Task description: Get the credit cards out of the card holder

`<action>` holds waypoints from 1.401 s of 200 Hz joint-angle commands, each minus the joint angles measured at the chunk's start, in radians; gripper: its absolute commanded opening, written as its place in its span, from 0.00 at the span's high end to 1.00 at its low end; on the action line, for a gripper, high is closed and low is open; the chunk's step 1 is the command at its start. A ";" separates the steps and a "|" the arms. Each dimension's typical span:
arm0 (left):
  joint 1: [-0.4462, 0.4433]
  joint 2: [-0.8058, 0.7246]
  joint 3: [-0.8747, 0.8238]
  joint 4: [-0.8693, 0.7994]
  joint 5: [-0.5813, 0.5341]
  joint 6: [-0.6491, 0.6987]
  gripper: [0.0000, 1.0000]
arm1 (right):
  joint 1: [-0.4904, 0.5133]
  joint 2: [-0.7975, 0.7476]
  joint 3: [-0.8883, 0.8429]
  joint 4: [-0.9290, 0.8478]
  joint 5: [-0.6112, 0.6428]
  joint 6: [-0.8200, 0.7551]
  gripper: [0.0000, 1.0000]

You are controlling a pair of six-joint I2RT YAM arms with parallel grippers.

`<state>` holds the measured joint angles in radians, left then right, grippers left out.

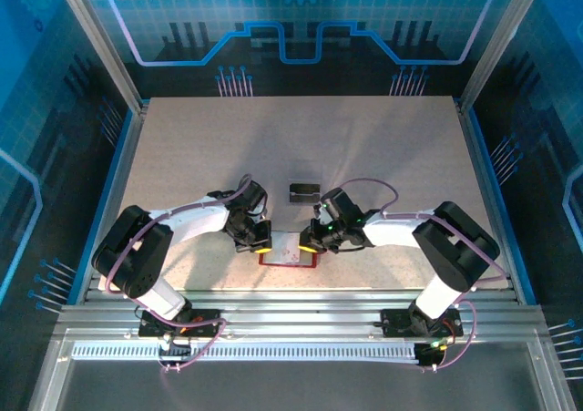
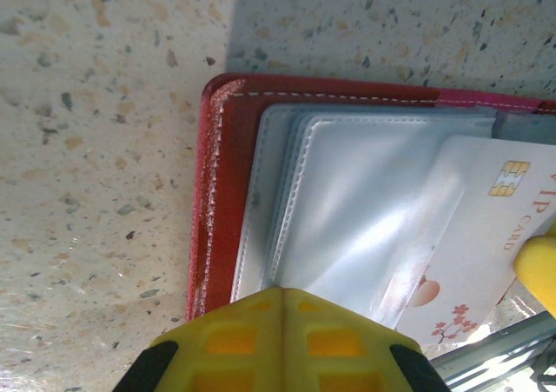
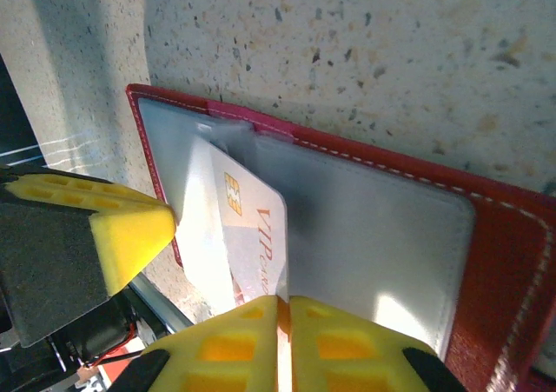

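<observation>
Down at the near edge of the table point(image 1: 383, 156), right between the two arms, the card holder point(image 1: 288, 247) lies flat and open. It has a dark red border with pale stitching and shiny grey-clear pockets inside.

A white card point(image 2: 486, 227) is sticking out of a pocket at an angle. It's got a gold chip point(image 2: 508, 179) and orange lettering I can read as "VIP CARD" from the left wrist cam. There's also a little cherry blossom branch and a reddish circle printed lower down. From the right wrist cam, "VIP" is clear but the smaller script after it is too blurry to read.

The left gripper point(image 2: 282, 292) has its yellow fingers pressed flat together, with the tips sitting on the edge of the clear pocket near the holder's left side. The right gripper point(image 3: 282, 301) is closed too, and the corner of the white card runs straight into the seam between its fingers, so it looks like it's pinching that card.

Further back on the table, well apart from the holder, there's a small dark object by itself. Any writing on it is too small to make out.
</observation>
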<state>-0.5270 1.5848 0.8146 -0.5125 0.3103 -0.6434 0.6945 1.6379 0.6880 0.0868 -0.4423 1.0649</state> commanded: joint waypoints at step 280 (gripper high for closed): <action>0.005 0.012 -0.011 -0.034 -0.019 0.024 0.99 | 0.015 -0.056 0.031 -0.103 0.012 -0.014 0.83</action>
<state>-0.5262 1.5848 0.8146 -0.5125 0.3103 -0.6434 0.6884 1.5764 0.7147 -0.0288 -0.4271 1.0317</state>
